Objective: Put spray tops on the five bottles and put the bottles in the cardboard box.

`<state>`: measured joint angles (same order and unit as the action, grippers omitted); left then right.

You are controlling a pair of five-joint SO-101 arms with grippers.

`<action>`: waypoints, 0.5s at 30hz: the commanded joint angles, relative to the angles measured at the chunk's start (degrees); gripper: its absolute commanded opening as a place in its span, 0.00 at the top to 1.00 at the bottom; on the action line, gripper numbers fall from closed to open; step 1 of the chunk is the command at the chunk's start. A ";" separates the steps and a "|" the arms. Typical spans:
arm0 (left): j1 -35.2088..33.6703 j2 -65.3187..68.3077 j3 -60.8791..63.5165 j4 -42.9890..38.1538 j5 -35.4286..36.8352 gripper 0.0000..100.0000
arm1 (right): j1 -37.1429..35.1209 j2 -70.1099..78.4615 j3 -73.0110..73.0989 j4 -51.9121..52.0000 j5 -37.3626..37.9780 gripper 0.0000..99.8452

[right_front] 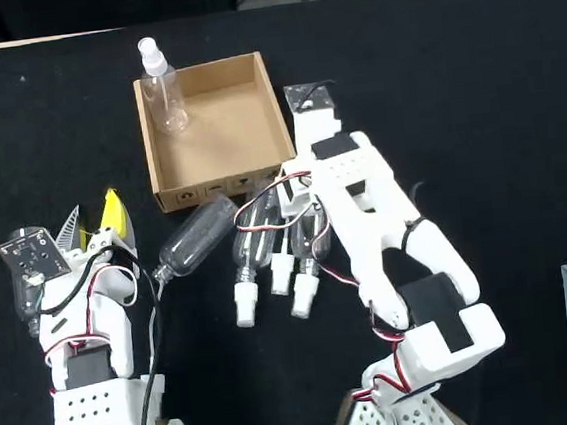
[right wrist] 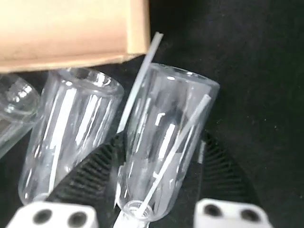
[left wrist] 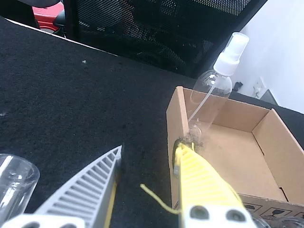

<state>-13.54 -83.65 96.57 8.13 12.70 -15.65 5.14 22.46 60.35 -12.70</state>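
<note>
Black table point(right_front: 514, 100) | cardboard box point(right_front: 230, 127) on it | mesh point(left wrist: 156, 19), white wall point(left wrist: 285, 47) behind

A: Left arm point(right_front: 87, 337), off the cardboard box point(right_front: 279, 112) front-left corner?
B: White printed shell, black servo, red-white-black wire loops, one black cable. Left gripper point(left wrist: 149, 149): one finger yellow, the other grey and ribbed.
A: Right arm point(right_front: 391, 237), just in front of the box?
B: Also white with black servo blocks, same wires. Right gripper point(right wrist: 161, 142): black ribbed fingers point(right wrist: 88, 173), white mounts with dark screw holes.
</note>
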 commanded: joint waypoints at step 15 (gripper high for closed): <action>-0.75 -0.88 1.36 0.18 -0.62 0.83 | 5.45 -4.88 -11.74 16.70 -12.04 0.98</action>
<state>-13.54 -83.65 96.57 8.13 12.70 -13.27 5.14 15.52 74.51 -20.18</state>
